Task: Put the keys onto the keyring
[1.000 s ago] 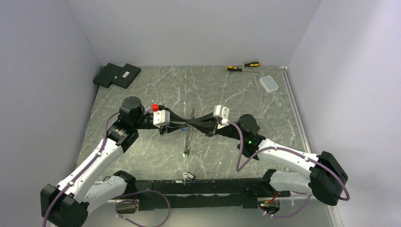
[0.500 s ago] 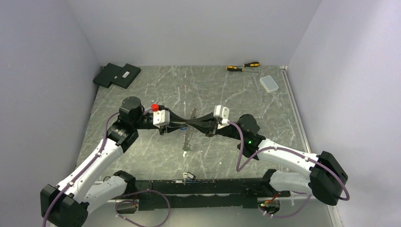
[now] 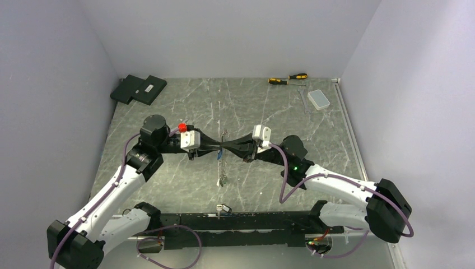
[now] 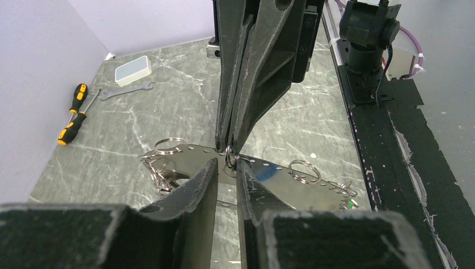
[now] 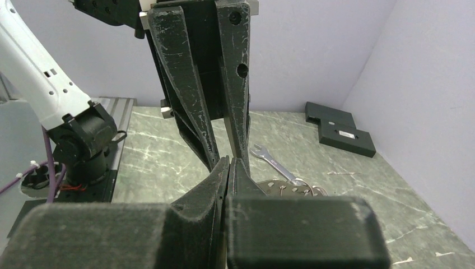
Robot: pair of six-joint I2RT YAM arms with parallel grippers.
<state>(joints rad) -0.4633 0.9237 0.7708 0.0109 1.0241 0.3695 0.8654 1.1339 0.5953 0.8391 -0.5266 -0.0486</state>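
Observation:
My two grippers meet tip to tip above mid-table in the top view, the left gripper and the right gripper. In the left wrist view the right gripper is shut on a small wire ring. The left gripper stands a narrow gap apart around that ring. Below hangs a shiny perforated metal strip with split rings, and a thin chain loop, the keyring, at its left end. The green key is at its right end. A blue patch shows beside my finger; I cannot tell if it is the blue key.
Two yellow-and-black screwdrivers, a white box and a silver wrench lie at the back right. Black boxes sit at the back left. Another wrench-shaped piece lies by the strip. A small silvery item rests on the front rail.
The upper end of the strip has shifted slightly left and the left arm has shifted a little. The grippers stay tip to tip.

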